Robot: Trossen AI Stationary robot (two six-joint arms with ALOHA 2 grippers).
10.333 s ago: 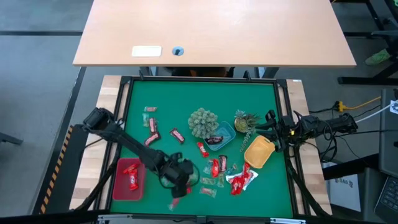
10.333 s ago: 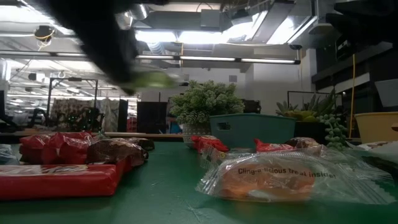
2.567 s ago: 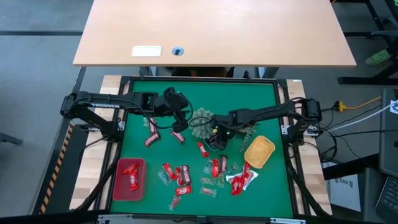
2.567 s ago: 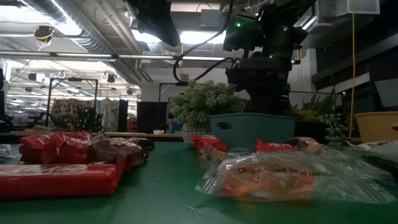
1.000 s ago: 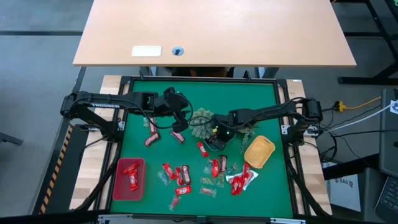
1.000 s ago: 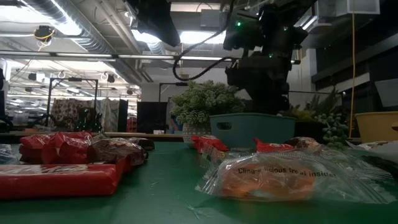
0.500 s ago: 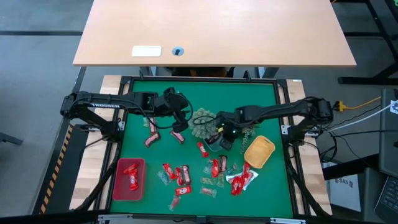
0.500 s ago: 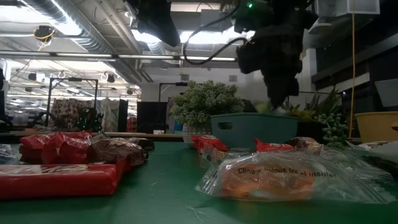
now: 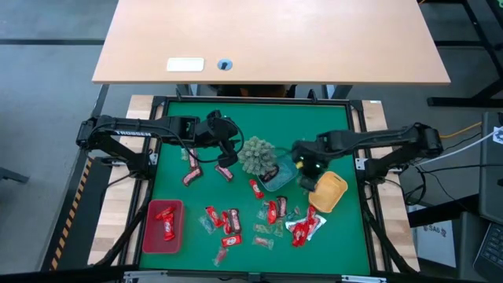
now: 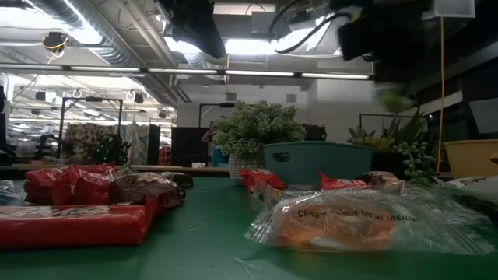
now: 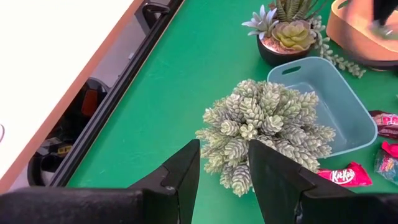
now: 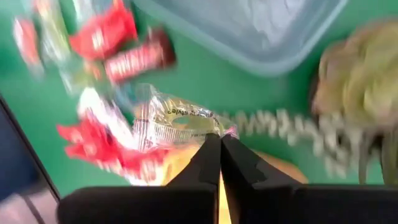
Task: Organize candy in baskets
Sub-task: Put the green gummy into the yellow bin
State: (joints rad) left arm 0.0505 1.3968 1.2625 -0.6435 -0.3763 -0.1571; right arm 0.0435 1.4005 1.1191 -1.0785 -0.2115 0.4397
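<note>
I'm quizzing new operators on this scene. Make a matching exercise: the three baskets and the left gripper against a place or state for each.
1 red basket
2 blue basket
3 yellow basket
4 left gripper

a holds a wrapped candy, beside bushy plant
b open, facing bushy plant
c holds red candy
d nearest the table's right edge

Pairs: 1c, 2a, 3d, 4b

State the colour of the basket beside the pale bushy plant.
Pale blue basket, translucent-looking; the left wrist view shows it best.

A big workshop or lab: long ceiling lights (image 10: 233, 74), bare silver pipes (image 10: 93, 23) overhead (far back, crowded racks (image 10: 93, 144)).
</note>
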